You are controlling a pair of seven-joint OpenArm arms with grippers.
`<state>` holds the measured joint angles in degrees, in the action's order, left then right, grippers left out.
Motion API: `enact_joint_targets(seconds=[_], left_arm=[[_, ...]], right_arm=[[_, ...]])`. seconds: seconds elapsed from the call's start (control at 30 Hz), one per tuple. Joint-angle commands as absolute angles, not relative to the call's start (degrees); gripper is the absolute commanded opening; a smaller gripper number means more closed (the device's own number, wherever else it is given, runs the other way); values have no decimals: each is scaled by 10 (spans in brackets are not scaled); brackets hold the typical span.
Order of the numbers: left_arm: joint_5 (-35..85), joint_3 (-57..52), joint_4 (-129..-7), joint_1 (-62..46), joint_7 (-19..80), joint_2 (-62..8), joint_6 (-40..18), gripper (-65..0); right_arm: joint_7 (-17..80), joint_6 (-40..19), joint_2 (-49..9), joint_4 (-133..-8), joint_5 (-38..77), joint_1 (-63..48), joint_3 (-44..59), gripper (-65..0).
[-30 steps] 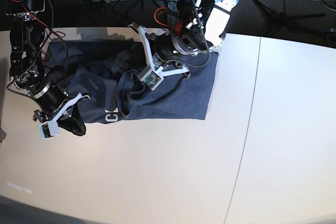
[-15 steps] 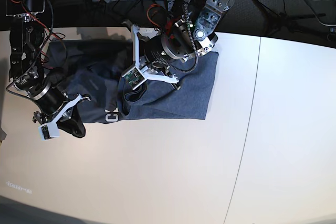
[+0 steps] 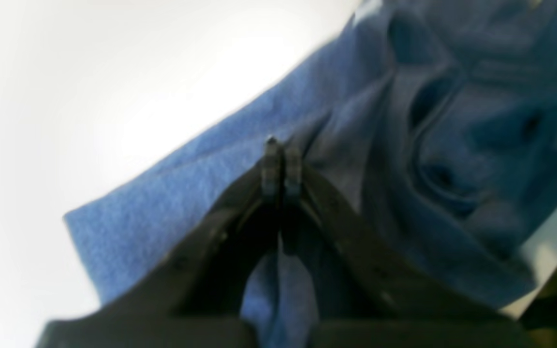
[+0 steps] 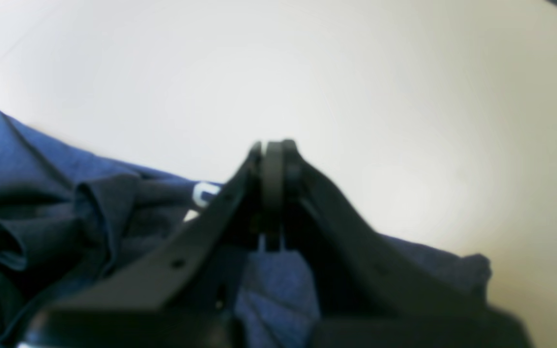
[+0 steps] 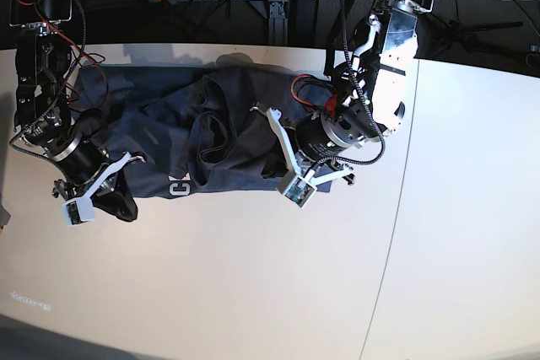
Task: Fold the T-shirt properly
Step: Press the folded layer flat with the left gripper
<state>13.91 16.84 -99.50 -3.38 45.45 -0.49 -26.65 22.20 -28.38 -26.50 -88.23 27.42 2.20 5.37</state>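
On the white table [image 5: 253, 276], we see the T-shirt [image 5: 169, 137] lying crumpled; the left gripper [image 3: 281, 162] and right gripper [image 4: 273, 166] are both shut and empty.

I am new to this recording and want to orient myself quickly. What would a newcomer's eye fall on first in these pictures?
First, the crumpled blue-grey cotton T-shirt, spread along the far side of the white table, with a bit of white lettering at its near edge. Next, the two black arms over it: the left tool is shut and empty above the shirt's right end, and the right tool is closed at its left end, cloth bunched beneath.
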Motion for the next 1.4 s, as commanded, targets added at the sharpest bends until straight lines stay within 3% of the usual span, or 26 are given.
enact_joint_targets(seconds=[0.0,0.17,0.57,0.83,0.97,1.1,1.37], left_arm=[[154,172,-998,-36,444,0,-290,-650],[168,206,-994,-57,438,12,-290,-650],[50,346,-887,-46,395,51,-287,-650],[53,344,-981,9,434,51,-281,-650],[53,335,-990,21,456,49,-281,-650],[53,294,-990,6,456,38,-281,-650],[122,184,-990,-22,451,-21,-281,-650]], right_arm=[[208,-328,-274,-891,281,33,59,-650],[208,-328,-274,-891,280,33,59,-650],[210,-328,-274,-891,281,33,59,-650],[213,-328,-272,-891,321,33,59,-650],[283,-328,-257,-891,375,32,59,-650],[354,-330,-237,-891,413,30,57,-650],[363,-330,-228,-889,383,30,-4,-650]])
